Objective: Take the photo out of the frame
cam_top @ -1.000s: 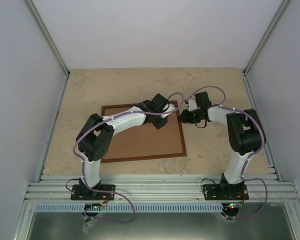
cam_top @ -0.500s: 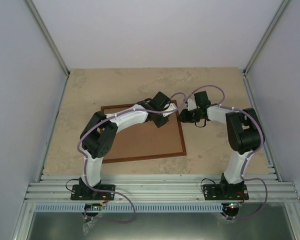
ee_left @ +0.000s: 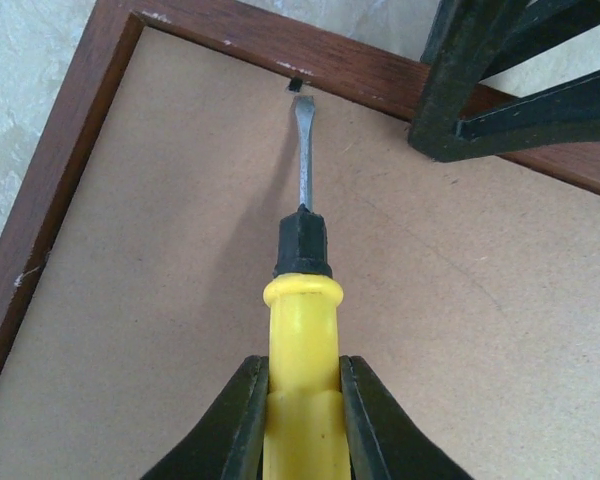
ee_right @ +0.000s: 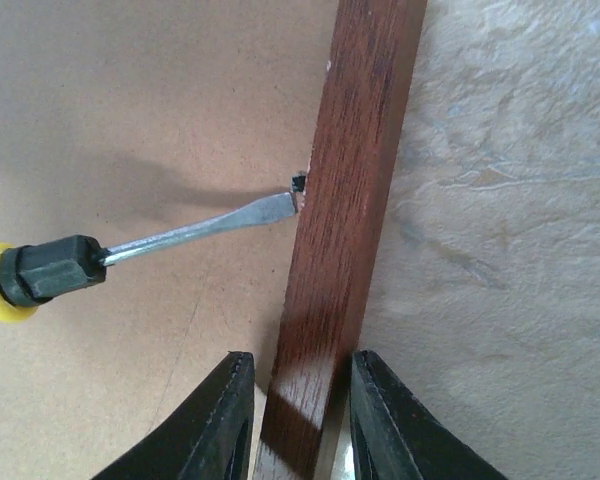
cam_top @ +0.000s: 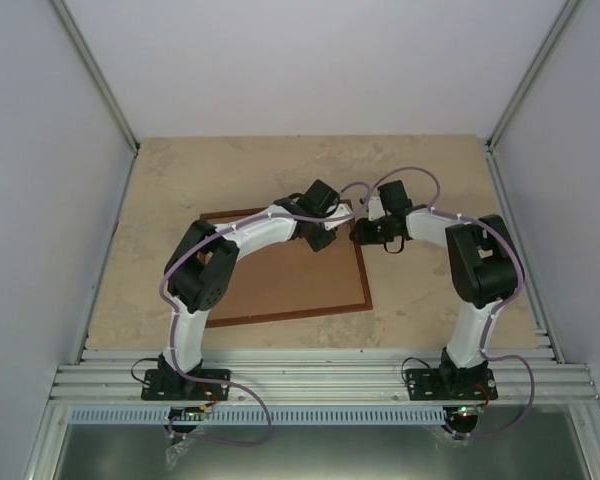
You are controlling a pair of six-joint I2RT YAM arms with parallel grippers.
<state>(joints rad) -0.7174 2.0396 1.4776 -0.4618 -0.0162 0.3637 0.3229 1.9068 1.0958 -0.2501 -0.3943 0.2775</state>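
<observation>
Okay, frame lies back-side up on the beige tabletop, left of centre in the top view. I only see brown fibreboard and reddish wood rails, so the photo is hidden from all three cameras.

Left gripper is clamped on the yellow handle of a flat-blade screwdriver; the handle fills the gap between both fingers. Blade runs up the middle of the left wrist view. Its tip sits at a small black tab, right where the backing meets the top rail. Right wrist view shows the same tip against that tab from the left, shaft slightly angled over the board.

Right gripper straddles the wood rail at bottom centre of its view, one finger on the fibreboard side and one on the table side. Opening is narrow, fingers just beside the rail. I cannot tell whether the pads actually press the wood.

In the top view both grippers sit close together at the frame's upper right corner.
</observation>
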